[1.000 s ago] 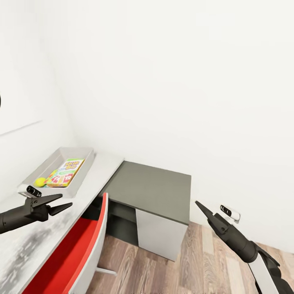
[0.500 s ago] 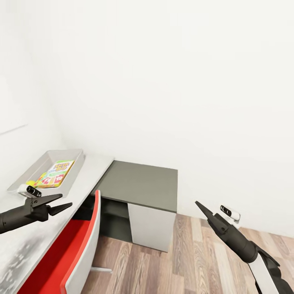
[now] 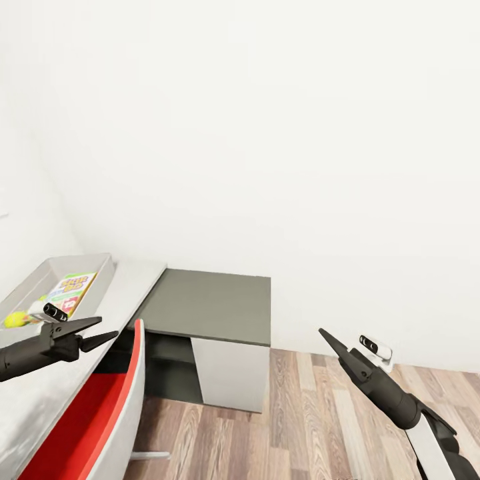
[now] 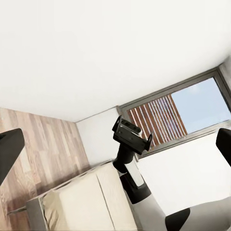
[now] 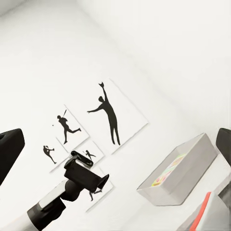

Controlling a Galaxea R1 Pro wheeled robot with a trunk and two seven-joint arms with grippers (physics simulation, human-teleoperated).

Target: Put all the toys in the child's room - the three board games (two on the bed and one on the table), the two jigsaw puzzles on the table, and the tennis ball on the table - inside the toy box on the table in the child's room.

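The light-grey toy box (image 3: 101, 277) stands on the white-grey table (image 3: 130, 287) at the far left of the head view. A bright board game (image 3: 71, 291) lies flat inside it, and the yellow-green tennis ball (image 3: 14, 321) sits at its near end. My left gripper (image 3: 107, 327) hangs open just in front of the box, holding nothing. Off to the right, my right gripper (image 3: 325, 335) is open over the floor and is also empty. The right wrist view looks back at the toy box (image 5: 187, 166), the board game (image 5: 168, 172) showing over its rim.
A lower dark-grey-topped side unit (image 3: 207, 300) adjoins the table's end against the white wall. A red-and-white chair (image 3: 100, 413) stands under my left arm. Wood-plank floor (image 3: 320, 413) spreads to the right. The left wrist view takes in a cream bed (image 4: 82, 202) and a window (image 4: 192, 110).
The whole picture has slid left, so the camera has turned right; the toy box now sits at the picture's left edge. Both arms hold the same pose.
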